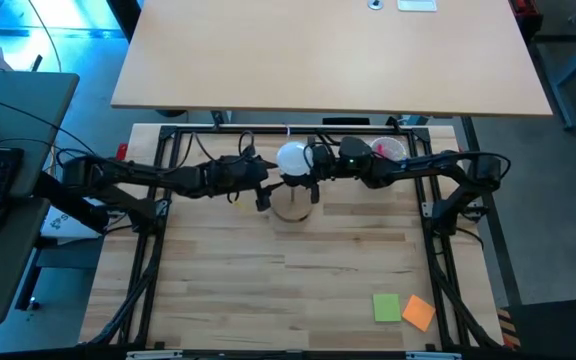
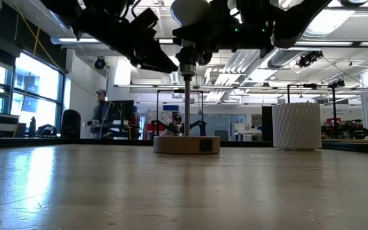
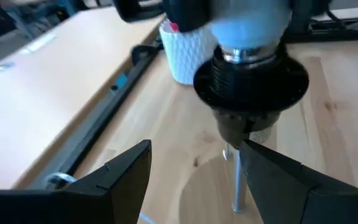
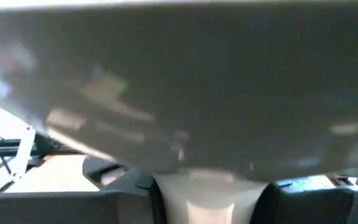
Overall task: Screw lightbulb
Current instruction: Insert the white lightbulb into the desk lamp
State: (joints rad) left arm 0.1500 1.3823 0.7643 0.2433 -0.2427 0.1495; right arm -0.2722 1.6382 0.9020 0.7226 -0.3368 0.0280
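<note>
The lightbulb [image 1: 292,158] sits base-down in the black socket [image 3: 251,79] at the top of a thin metal post [image 2: 186,105], which rises from a round wooden stand [image 2: 186,144] near the middle of the tabletop's far edge. In the left wrist view the bulb's pale metal base [image 3: 248,55] is partly seated in the socket's ribbed collar.

The right gripper [image 1: 311,160] reaches in from the right side and pinches the lightbulb's globe; its own wrist view is almost filled by the white globe, with the dark fingers [image 4: 120,186] pressing at either side of the neck.

The left gripper [image 1: 264,185] comes from the left side and hovers beside the post, just below the socket. Its fingers [image 3: 114,177] are spread wide, with the post beyond their tips and nothing held.

A white textured cup [image 2: 296,126] with pink items stands near the far right corner of the tabletop [image 1: 298,280]. A green sticky note [image 1: 386,307] and an orange one [image 1: 419,312] lie touching near the near right edge.
</note>
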